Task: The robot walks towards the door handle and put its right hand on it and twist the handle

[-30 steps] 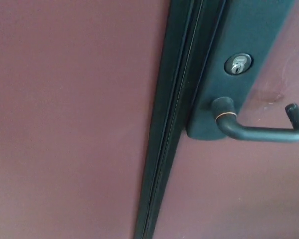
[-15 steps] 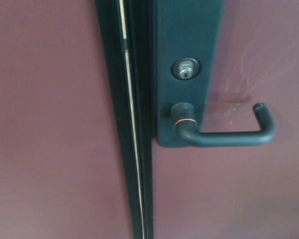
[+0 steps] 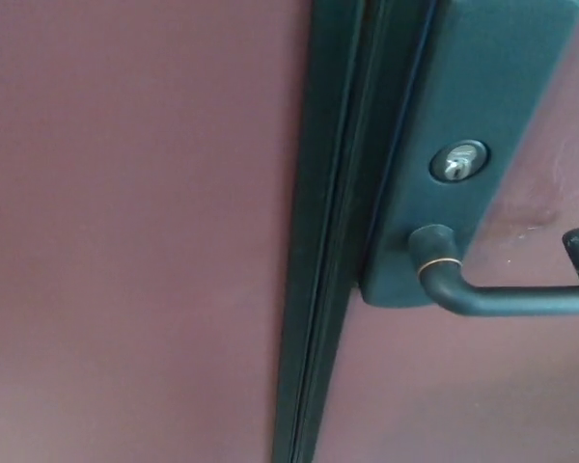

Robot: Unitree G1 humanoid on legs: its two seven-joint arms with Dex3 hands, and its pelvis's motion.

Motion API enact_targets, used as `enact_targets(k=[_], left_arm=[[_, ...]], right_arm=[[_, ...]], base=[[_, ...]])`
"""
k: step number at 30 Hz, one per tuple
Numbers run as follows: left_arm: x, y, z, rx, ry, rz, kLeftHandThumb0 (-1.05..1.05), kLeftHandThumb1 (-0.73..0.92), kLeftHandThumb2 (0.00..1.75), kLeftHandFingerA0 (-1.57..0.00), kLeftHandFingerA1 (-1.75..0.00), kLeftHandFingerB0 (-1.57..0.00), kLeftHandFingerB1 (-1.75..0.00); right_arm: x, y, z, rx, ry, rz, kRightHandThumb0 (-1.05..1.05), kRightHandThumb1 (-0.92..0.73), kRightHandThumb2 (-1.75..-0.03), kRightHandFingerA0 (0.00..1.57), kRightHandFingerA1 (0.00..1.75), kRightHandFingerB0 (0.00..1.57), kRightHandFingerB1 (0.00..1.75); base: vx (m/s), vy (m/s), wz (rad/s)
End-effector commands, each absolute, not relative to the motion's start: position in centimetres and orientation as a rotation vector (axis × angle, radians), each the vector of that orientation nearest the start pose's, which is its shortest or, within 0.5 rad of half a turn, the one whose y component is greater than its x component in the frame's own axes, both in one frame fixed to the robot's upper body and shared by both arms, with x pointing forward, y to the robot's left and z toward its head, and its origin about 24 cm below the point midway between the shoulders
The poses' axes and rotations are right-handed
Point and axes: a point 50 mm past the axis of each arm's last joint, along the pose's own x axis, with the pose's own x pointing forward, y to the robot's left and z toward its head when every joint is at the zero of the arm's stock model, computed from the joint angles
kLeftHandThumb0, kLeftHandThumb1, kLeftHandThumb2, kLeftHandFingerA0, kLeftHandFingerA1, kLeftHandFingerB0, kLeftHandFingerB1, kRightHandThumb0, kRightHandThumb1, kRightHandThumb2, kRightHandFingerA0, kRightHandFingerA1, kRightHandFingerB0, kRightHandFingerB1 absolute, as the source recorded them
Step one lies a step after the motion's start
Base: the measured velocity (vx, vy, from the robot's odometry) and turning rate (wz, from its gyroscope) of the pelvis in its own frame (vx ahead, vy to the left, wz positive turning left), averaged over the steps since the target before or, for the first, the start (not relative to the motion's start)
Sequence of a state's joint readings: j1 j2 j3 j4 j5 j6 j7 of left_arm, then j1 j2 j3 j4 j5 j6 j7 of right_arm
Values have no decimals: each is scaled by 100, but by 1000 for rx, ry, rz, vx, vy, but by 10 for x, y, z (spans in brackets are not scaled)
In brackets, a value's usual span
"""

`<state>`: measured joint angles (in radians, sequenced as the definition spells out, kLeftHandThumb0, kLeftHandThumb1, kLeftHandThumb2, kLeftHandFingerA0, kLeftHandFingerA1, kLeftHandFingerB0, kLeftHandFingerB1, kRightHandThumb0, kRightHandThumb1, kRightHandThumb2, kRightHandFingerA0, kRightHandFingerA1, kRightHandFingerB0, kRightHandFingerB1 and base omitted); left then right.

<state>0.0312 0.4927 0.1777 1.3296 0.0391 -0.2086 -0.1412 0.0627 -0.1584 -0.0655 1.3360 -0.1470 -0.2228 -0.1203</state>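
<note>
Neither of my hands shows here. The dark door handle [image 3: 507, 294] juts rightward from its plate [image 3: 468, 145] on the maroon door [image 3: 125, 231], just below the keyhole [image 3: 458, 161].

1. The door handle [image 3: 507, 294] is a dark lever, level, running right from its round base to an upturned end at the frame's right edge.
2. It is mounted at the bottom of a dark plate.

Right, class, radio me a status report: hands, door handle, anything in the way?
Both hands out of view. Door handle untouched, lever roughly level, running off picture right. Keyhole above it on the dark plate. Nothing blocking the handle.
</note>
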Motion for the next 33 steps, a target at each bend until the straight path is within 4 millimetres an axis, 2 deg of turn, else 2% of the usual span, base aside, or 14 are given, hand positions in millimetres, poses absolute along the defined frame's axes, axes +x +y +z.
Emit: enact_targets(k=[1, 12, 16, 20, 21, 23, 24, 27, 28, 29, 30, 31, 32, 33], left_arm=[[69, 344, -119, 302, 1119, 253, -23, 57, 57, -76, -54, -58, -43], [77, 345, -118, 327, 1117, 242, -23, 57, 57, -75, -51, -58, -43], [74, 347, -117, 329, 1120, 240, -22, 57, 57, -74, -50, -58, -43], [80, 350, -114, 327, 1094, 256, -22, 57, 58, -75, -50, -58, -43], [76, 349, -115, 332, 1099, 252, -22, 57, 58, -75, -51, -58, -43], [68, 348, -117, 342, 1110, 243, -22, 57, 58, -75, -51, -58, -43], [70, 349, -116, 345, 1111, 235, -22, 57, 58, -75, -51, -58, -43], [74, 349, -115, 340, 1100, 242, -22, 57, 57, -75, -51, -58, -43], [69, 350, -115, 338, 1107, 245, -22, 57, 58, -75, -50, -58, -43], [72, 351, -114, 323, 1099, 255, -22, 57, 57, -74, -50, -58, -43], [72, 351, -114, 324, 1100, 255, -22, 57, 57, -73, -49, -57, -43], [71, 352, -114, 329, 1103, 253, -22, 57, 57, -73, -49, -57, -43], [70, 352, -114, 334, 1104, 252, -22, 57, 57, -73, -48, -57, -43], [68, 352, -115, 334, 1110, 249, -22, 57, 57, -72, -48, -57, -43]], right_arm=[[58, -222, -167, -262, 1157, -159, -25, -54, -57, 86, 49, 66, 43], [69, -216, -167, -238, 1131, -153, -24, -55, -56, 85, 50, 64, 43], [68, -216, -167, -250, 1141, -154, -25, -55, -57, 83, 49, 64, 43], [85, -218, -164, -142, 1091, -219, -21, -58, -58, 81, 51, 58, 42], [83, -219, -164, -108, 1085, -234, -19, -58, -58, 75, 49, 54, 40], [79, -224, -163, -52, 1074, -249, -20, -57, -57, 74, 49, 52, 40], [79, -233, -160, -45, 1053, -219, -33, -48, -68, 63, 54, 43, 45], [82, -247, -155, -46, 1017, -222, -39, -47, -70, 55, 52, 39, 45], [76, -255, -152, -38, 997, -246, -41, -47, -70, 51, 51, 40, 45], [77, -264, -147, -53, 957, -261, -35, -55, -56, 56, 42, 44, 36], [77, -267, -145, -55, 942, -267, -51, -63, -59, 44, 52, 36, 33], [76, -271, -143, -57, 926, -274, -51, -63, -59, 44, 52, 36, 33], [75, -286, -134, -56, 852, -350, -38, -54, -56, 56, 41, 44, 36], [74, -291, -131, -61, 833, -373, -39, -54, -56, 54, 41, 45, 36]], base=[[0, 0, 0], [-5, -22, 1], [0, 0, 0], [0, 0, 0], [0, 0, 0], [0, 0, 0], [0, 0, 0], [0, 0, 0], [0, 0, 0], [0, 0, 0], [0, 0, 0], [0, 0, 0], [0, 0, 0], [0, 0, 0]])
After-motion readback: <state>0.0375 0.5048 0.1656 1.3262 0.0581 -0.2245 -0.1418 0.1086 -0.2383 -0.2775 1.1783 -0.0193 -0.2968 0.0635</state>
